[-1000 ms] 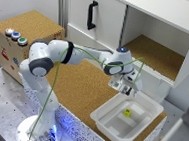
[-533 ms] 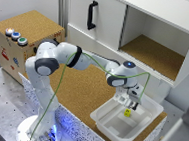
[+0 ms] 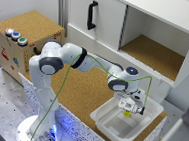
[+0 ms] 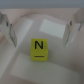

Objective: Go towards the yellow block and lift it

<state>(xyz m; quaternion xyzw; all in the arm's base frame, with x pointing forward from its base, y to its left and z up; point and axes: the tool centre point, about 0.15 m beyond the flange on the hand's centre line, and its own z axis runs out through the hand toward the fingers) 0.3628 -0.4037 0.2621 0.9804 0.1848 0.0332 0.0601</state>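
Note:
The yellow block (image 3: 127, 114) is a tiny bright yellow cube lying on the floor of a white tray (image 3: 105, 118). In the wrist view the block (image 4: 39, 49) shows a dark letter N on its top face. My gripper (image 3: 129, 108) hangs inside the tray directly above the block. Its jaws are open, and the fingers (image 4: 7, 27) stand on either side of the block without touching it. The block is not held.
The tray rests at the front right corner of the cork-topped counter (image 3: 84, 90). A white cabinet with an open compartment (image 3: 155, 52) and a black door handle (image 3: 90, 14) stands behind. A wooden box with coloured buttons (image 3: 15, 36) sits at the exterior view's left.
The arm has lowered the gripper into the tray, down over the yellow block.

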